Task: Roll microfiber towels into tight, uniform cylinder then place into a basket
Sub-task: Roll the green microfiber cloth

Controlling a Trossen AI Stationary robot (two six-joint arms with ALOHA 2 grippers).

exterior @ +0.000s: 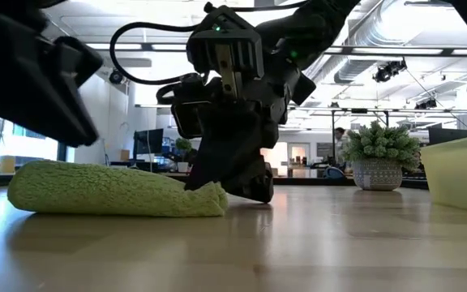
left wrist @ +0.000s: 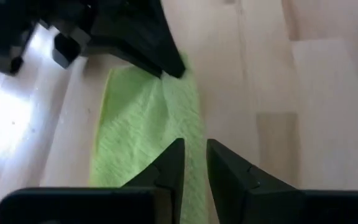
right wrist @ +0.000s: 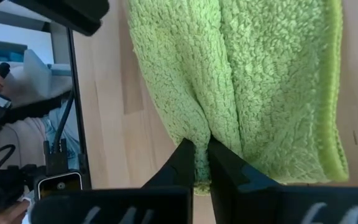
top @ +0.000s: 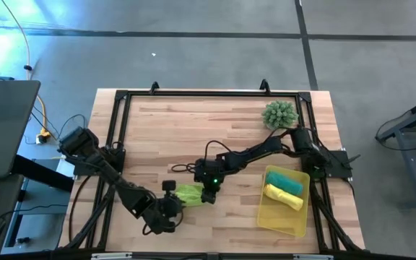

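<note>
Lime green towel [top: 188,193] lies lower centre of the high view on the wooden table [top: 193,130]; fuzzy looped microfiber, folded into a loose flat roll with a stitched hem along one edge, clear in the right wrist view [right wrist: 253,81]. In the low view it reads as a low, rounded, thick pad [exterior: 112,191] at left, flat on the tabletop.

Basket [top: 269,215]: translucent yellow plastic tray, shallow, rounded corners, lower right of the high view. Inside it a teal towel [top: 287,180] and a yellow towel [top: 282,196], both rolled into short cylinders, lying side by side and touching.

Right gripper [top: 209,193] sits at the towel's right end, arm stretched diagonally from the right edge of the table, wrist bent down. Its fingers are clenched on a pinch of the lime fabric [right wrist: 201,163], a fold bunched between the tips. In the low view it [exterior: 254,188] is down at table level, touching the towel's end.

Left gripper [top: 170,204] at the towel's left end, arm coming up from the lower left, elbow folded. Jaws narrow, a slim gap between the tips, hovering above the towel; it does not grip the cloth.

Spiky green ball plant [top: 279,114] in a pot, upper right of the table, well apart from the towel.
</note>
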